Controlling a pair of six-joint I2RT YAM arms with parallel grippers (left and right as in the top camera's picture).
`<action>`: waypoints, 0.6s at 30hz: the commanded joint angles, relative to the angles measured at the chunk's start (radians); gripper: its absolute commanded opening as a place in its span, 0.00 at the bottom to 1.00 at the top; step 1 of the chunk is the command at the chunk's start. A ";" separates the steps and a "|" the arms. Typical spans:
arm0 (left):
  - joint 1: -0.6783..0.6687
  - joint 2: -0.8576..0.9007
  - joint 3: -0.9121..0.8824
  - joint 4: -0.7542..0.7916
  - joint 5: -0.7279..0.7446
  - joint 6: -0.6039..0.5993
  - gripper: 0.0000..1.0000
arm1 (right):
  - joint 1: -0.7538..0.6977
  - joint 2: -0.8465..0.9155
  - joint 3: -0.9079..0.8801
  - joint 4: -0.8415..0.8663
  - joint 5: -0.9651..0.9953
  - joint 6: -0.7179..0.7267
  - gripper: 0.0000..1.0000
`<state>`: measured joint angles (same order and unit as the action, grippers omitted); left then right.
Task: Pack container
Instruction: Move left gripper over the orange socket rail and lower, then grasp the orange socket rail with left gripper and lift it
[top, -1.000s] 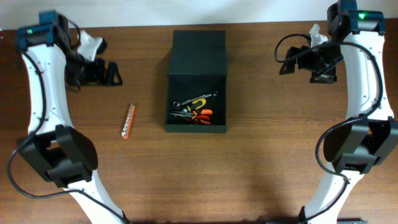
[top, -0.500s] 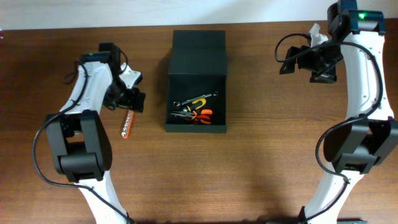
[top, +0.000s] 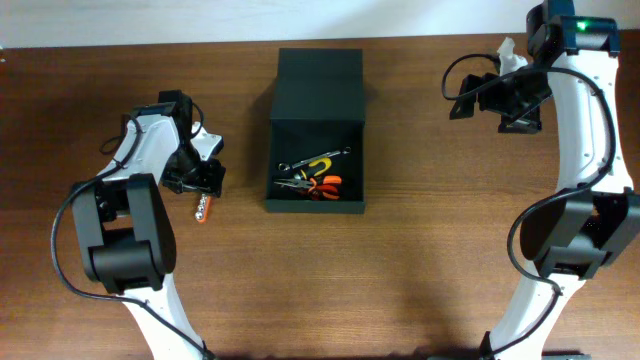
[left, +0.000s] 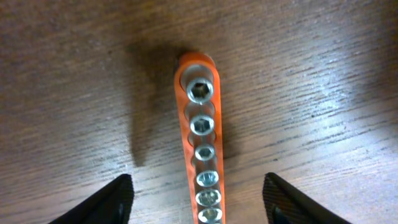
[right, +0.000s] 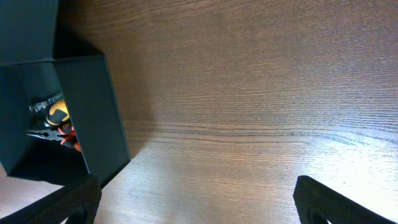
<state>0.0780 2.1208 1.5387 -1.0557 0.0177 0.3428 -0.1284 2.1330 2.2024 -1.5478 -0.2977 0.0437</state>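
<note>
The container (top: 316, 206) is a dark box standing open mid-table, its lid (top: 320, 85) folded back flat. Inside lie a wrench, orange-handled pliers (top: 322, 186) and a yellow-handled tool. An orange rail of silver sockets (left: 200, 134) lies on the wood to its left. My left gripper (left: 198, 194) hangs straight over this rail (top: 203, 209), open, one finger on each side with wood showing between each and the rail. My right gripper (right: 196, 199) is open and empty above bare wood at the back right, with the container's wall (right: 93, 112) to its left.
White rigid mounts are fixed to both grippers. The table's far edge runs along the top of the overhead view. Both arm bases stand at the front corners.
The left arm has swung from the back left corner down to the socket rail and now covers its upper end. The right arm has not moved.
</note>
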 joint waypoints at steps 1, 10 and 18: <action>0.002 0.005 -0.011 0.008 -0.007 -0.006 0.67 | 0.003 0.003 -0.005 0.000 -0.001 -0.010 0.99; 0.002 0.005 -0.048 0.037 -0.008 -0.006 0.61 | 0.003 0.003 -0.005 0.000 0.023 -0.010 0.99; 0.002 0.005 -0.086 0.088 -0.008 -0.006 0.61 | 0.003 0.002 -0.005 -0.001 0.024 -0.009 0.99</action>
<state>0.0780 2.1147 1.4864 -0.9844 0.0078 0.3420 -0.1284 2.1330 2.2024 -1.5478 -0.2859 0.0444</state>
